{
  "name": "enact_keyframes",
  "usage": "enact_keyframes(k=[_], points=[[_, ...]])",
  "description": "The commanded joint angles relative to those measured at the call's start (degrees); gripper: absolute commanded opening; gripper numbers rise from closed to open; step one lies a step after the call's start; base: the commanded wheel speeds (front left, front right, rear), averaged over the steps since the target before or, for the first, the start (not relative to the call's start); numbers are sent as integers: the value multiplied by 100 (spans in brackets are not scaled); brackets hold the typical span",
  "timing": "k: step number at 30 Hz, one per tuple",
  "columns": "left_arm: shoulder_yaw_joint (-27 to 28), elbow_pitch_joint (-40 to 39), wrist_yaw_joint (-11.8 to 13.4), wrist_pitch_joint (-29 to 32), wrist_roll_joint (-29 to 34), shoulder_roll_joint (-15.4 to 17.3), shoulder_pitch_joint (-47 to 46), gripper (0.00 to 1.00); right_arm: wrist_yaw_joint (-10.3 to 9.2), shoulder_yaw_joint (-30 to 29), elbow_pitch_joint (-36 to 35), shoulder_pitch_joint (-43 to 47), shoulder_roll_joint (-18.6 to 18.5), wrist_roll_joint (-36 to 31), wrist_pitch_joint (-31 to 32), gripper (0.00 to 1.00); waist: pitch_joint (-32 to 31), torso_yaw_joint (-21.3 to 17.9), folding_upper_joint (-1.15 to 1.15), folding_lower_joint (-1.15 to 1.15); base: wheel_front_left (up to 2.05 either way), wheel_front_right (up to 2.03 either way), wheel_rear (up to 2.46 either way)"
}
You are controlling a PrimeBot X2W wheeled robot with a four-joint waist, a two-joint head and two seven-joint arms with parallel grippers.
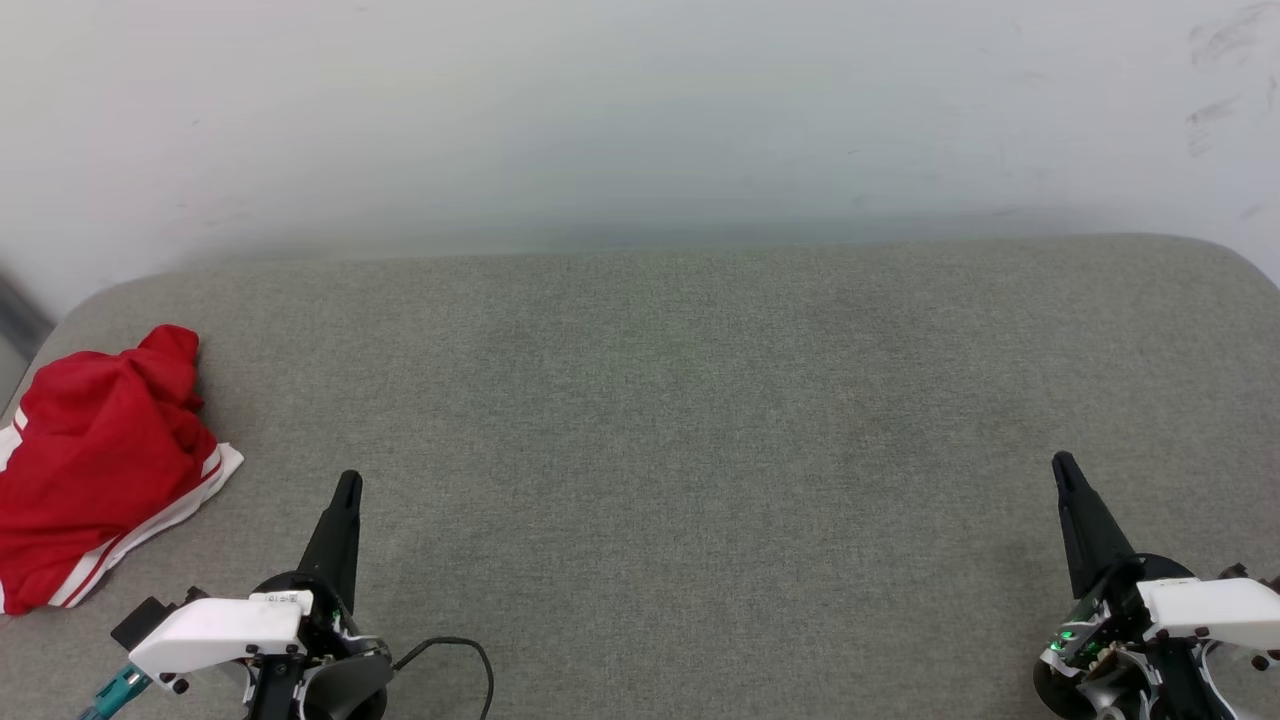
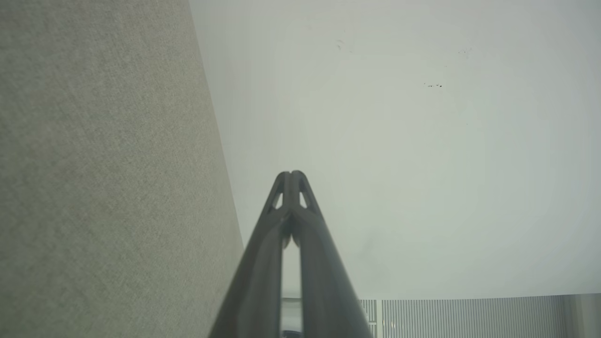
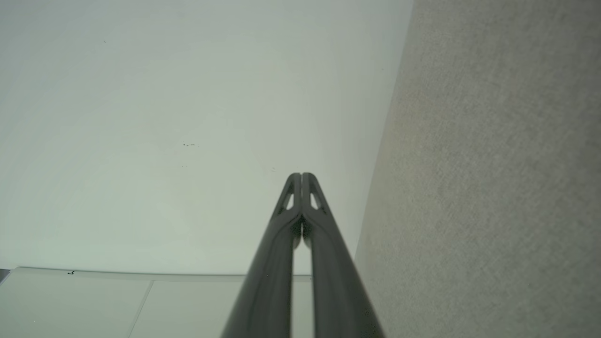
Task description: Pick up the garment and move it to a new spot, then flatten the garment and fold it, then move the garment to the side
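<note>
At the left end of the tabletop (image 1: 660, 400), close to its near edge, the garment (image 1: 95, 460) lies in a red, bunched-up heap. A white band with red stripes (image 1: 160, 520) sticks out on the side that faces the middle of the tabletop. The garment is not spread out, so any letters or number are hidden in the folds. The left gripper (image 1: 347, 485) is over the near edge of the tabletop, toward the left end, just beside the heap but not touching it. Its two dark fingers are pressed tight together and hold nothing. The right gripper (image 1: 1062, 466) is over the near edge at the right end of the tabletop, well apart from the garment. Its fingers are pressed together too, with nothing between them. The garment looks light, thin and floppy (like a sports shirt you could scrunch in one hand). It will most likely sag and lose its shape when lifted, and it will not break. The cloth looks a bit smooth, so a tiny pinch could slip off. A good place to grab seems to be the high hump (image 1: 165, 350) toward the far edge of the tabletop, or the striped band, where there is enough cloth to pinch. The left gripper is the closer one, and it would have to open first.
</note>
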Motion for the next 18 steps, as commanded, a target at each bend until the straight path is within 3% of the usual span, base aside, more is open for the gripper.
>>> enact_keyframes(k=[1,18], points=[[12,-3,-12,9,7,-6,-36,0,0,4,3,-72,18,-26,4,0,0,0,0,0,0,0,0],[14,-3,-12,9,7,-6,-36,0,0,4,3,-72,18,-26,4,0,0,0,0,0,0,0,0]])
